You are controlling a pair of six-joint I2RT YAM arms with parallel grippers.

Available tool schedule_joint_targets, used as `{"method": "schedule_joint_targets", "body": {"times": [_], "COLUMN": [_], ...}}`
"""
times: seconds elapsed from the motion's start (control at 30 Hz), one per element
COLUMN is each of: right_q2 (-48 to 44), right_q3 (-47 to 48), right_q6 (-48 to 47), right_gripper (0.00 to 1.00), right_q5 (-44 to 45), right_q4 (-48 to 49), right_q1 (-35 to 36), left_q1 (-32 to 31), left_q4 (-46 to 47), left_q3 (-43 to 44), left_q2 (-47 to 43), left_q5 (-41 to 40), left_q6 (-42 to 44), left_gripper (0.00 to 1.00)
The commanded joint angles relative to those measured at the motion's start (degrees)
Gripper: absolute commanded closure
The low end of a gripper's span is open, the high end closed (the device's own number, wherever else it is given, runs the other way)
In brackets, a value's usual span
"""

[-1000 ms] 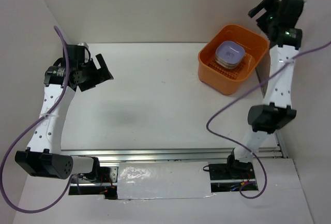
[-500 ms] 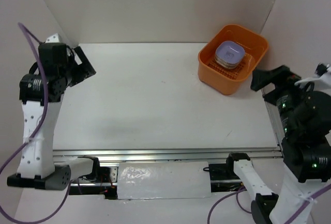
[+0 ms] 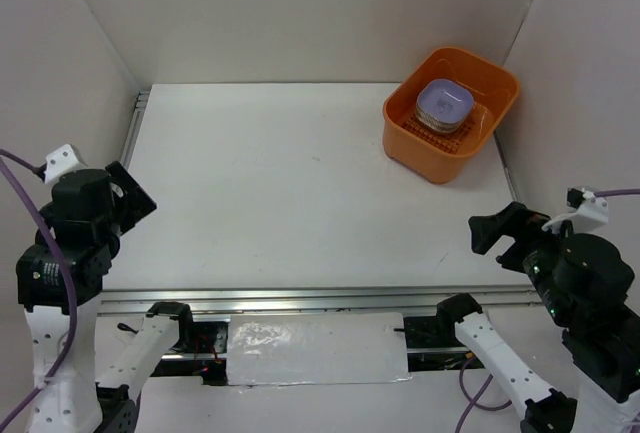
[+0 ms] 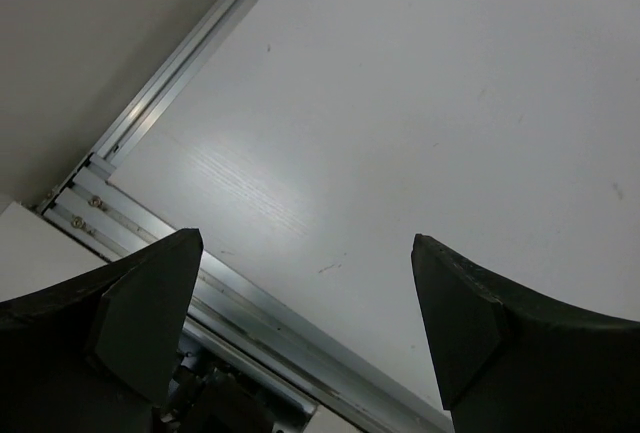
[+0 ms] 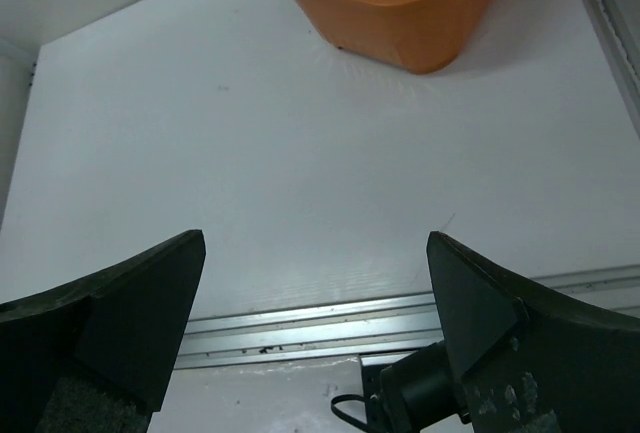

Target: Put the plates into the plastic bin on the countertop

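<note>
Left end effector [image 4: 305, 253]: jaws wide, nothing between them. It sits well apart from the orange rounded-square plastic bin [image 3: 432, 160], over the near-left edge of the white table [image 3: 290, 173].
Right end effector [image 5: 315, 243]: likewise released and empty, nearer the bin, on its front side.
Small rounded-square plates [image 3: 444, 104]: stacked inside the bin, lilac one uppermost; count hidden.
Risk: a reach towards the bin could clip its rim, jolting the stack askew or shoving the bin.
</note>
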Motion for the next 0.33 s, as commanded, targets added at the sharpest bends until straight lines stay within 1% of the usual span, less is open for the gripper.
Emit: {"method": "schedule_joint_targets", "body": {"times": [0.0, 0.03, 0.13, 0.3], "right_q2": [-1.4, -1.6, -1.6, -1.2], "right_q3": [3.8, 4.1, 6.1, 6.7], "right_q6": [1.3, 1.5, 1.8, 2.3], "right_gripper": [0.00, 0.00, 0.00, 0.00], "right_q5": [4.3, 5.0, 5.2, 5.8], "right_q4": [-4.2, -4.3, -5.0, -5.3], "right_q1": [2.2, 2.3, 2.5, 3.1], "left_q1": [0.2, 0.2, 0.1, -0.2], "left_q4": [-0.1, 1.1, 2.8, 2.7], "left_q3": [-5.3, -7.9, -10.0, -9.9], "left_q2": [-2.9, -3.4, -5.4, -5.1], "left_q5": [0.3, 1.2, 4.2, 4.3], "left_q6": [-3.3, -3.8, -5.0, -5.0], "left_gripper": [0.01, 0.01, 0.01, 0.01]}}
